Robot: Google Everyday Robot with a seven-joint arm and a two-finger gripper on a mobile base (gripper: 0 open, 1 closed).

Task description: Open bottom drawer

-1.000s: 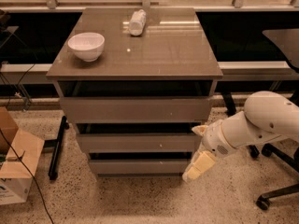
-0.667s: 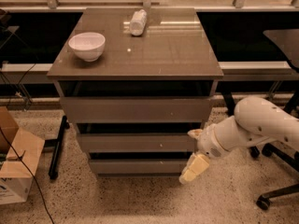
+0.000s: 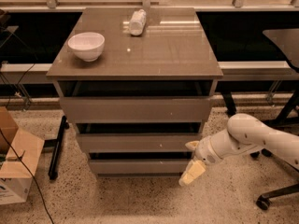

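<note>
The bottom drawer (image 3: 140,166) is the lowest of three grey-taupe fronts on the cabinet. It looks shut, with a dark gap above it. My gripper (image 3: 191,159) comes in from the right on a white arm (image 3: 252,139) and sits at the right end of the bottom drawer front. It is open. The upper finger (image 3: 191,145) is by the lower right corner of the middle drawer (image 3: 138,143). The lower, cream finger (image 3: 192,172) is at the bottom drawer's lower right corner. The top drawer (image 3: 135,109) is above.
A white bowl (image 3: 86,45) and a lying pale bottle (image 3: 137,22) sit on the cabinet top (image 3: 177,55). A cardboard box (image 3: 14,169) stands on the floor at the left, with a black stand leg (image 3: 57,146) beside it. A chair base (image 3: 275,195) is at the right.
My arm and gripper have moved down, closer to the right end of the bottom drawer. The drawers have not moved.
</note>
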